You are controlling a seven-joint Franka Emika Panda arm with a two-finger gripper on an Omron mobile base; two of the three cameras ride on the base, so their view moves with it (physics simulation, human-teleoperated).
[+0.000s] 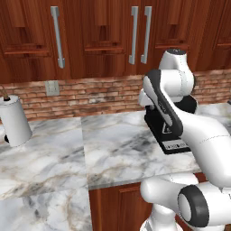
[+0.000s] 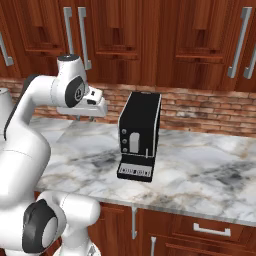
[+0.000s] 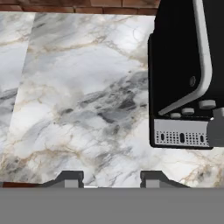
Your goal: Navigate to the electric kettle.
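Note:
The electric kettle is out of view. My gripper [image 3: 111, 178] hangs open above the marble counter [image 3: 83, 92], its two dark fingertips apart with nothing between them. In the right base view my hand [image 2: 86, 107] sits over the counter, left of the black coffee machine [image 2: 139, 135]. The hand view shows that machine [image 3: 179, 74] to the right of the gripper.
A white paper towel roll [image 1: 14, 121] stands at the counter's far left. The coffee machine [image 1: 168, 135] is partly hidden behind my arm. A brick backsplash [image 1: 90, 97] with an outlet [image 1: 52, 88] runs behind, under dark wood wall cabinets [image 1: 99, 36]. The counter's front edge [image 2: 175, 210] tops drawers.

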